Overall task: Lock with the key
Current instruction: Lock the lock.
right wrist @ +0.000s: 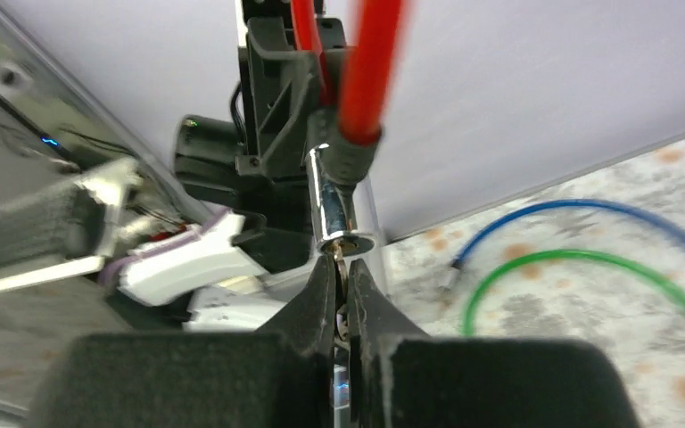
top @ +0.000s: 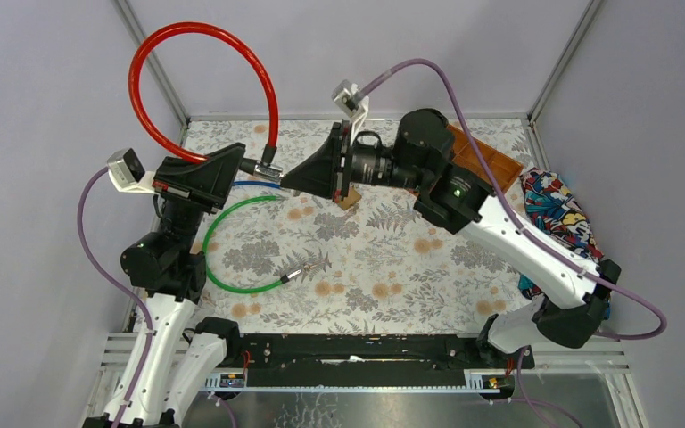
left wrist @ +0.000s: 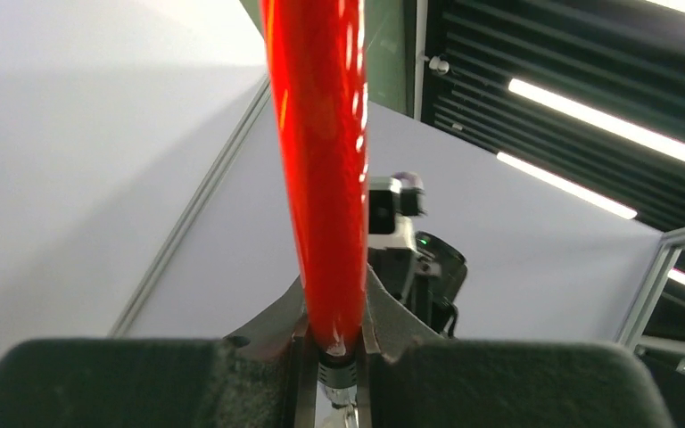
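The floral bench [top: 392,276] carries spare things, among them a green cable [right wrist: 580,256] and a blue cable [right wrist: 589,204] lying loose on it; the task's own thing, the red cable lock [left wrist: 321,160], is held well above the bench as a tall loop rising against the back wall; the left claw [left wrist: 332,352] is closed narrow around the loop near its lower end, steadying it; the right claw [right wrist: 342,285] faces it from the other side, pinched narrow on the key [right wrist: 339,263]; the chrome lock barrel [right wrist: 334,201] at the cable's end points down at that claw, and the key's tip sits at the barrel's mouth, touching or just entering, how deep I cannot tell. In my judgement the presenting and aligning are done; what is left is to seat the key fully, turn it, and draw it out; no turn is evident yet.
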Controlling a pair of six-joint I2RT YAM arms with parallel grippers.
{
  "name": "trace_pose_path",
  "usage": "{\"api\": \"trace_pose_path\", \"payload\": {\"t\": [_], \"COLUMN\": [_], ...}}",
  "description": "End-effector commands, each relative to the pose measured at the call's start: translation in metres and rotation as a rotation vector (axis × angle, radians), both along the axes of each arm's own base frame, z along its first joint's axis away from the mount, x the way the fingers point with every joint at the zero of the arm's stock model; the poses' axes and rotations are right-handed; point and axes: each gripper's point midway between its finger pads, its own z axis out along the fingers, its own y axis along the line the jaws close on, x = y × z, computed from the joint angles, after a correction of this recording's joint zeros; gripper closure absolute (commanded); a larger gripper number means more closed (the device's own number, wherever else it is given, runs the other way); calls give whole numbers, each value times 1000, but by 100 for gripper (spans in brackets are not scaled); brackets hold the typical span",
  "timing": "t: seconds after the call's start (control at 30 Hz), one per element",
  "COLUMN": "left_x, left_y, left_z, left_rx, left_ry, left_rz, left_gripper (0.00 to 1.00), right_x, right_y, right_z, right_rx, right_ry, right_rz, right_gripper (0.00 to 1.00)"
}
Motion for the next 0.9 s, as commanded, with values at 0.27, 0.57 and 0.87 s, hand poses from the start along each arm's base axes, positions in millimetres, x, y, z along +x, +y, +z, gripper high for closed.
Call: {"api": "trace_pose_path", "payload": {"t": [0.27,0.57,0.87], "left_x": [8,13,-5], "left_y": [3,1,8], "left_z": [-10,-20,6], "left_rx": [-58,-49,-6], "left_ry": [113,146,-56], "left_rz": [-29,-34,77], "left_gripper": [100,100,100], "right_x": [25,18,27], "right_y": [1,2,-29], "right_z": [11,24,-11], "right_rx": [-174,-135,-289], "right_ry": [-1049,-1248,-1156], "right_rz": [-332,-337,-313], "right_gripper": [100,100,100]}}
